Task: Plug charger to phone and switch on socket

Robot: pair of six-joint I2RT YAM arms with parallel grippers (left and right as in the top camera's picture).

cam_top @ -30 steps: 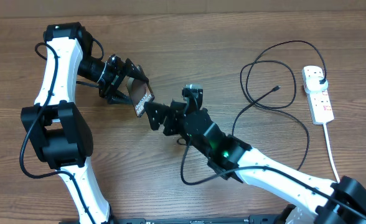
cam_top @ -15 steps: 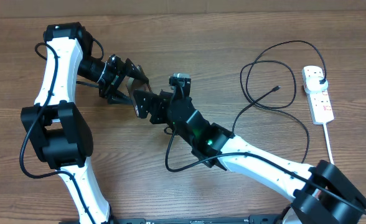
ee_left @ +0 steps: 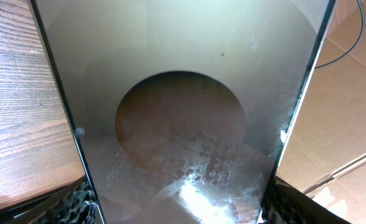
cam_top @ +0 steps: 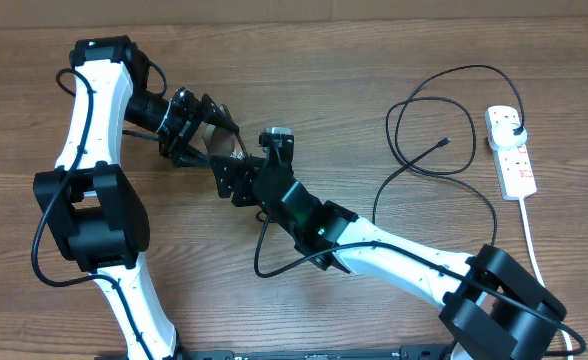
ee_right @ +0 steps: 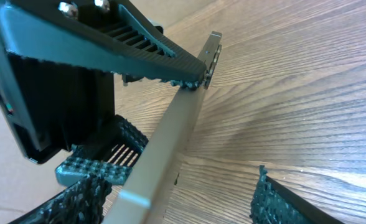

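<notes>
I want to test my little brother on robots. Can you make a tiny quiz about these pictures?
1. True or false: the charger tip is plugged into the phone.
2. Which gripper is shut on the phone? A. left gripper B. right gripper C. neither
3. Fill in: the charger's white plug sits in the white ____.

Key: 1 false, the tip lies on the table. 2 A, the right gripper is open. 3 socket.

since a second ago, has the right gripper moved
Yes. In the overhead view the right gripper has shifted left, away from the socket, up to the phone held in the left gripper.
</notes>
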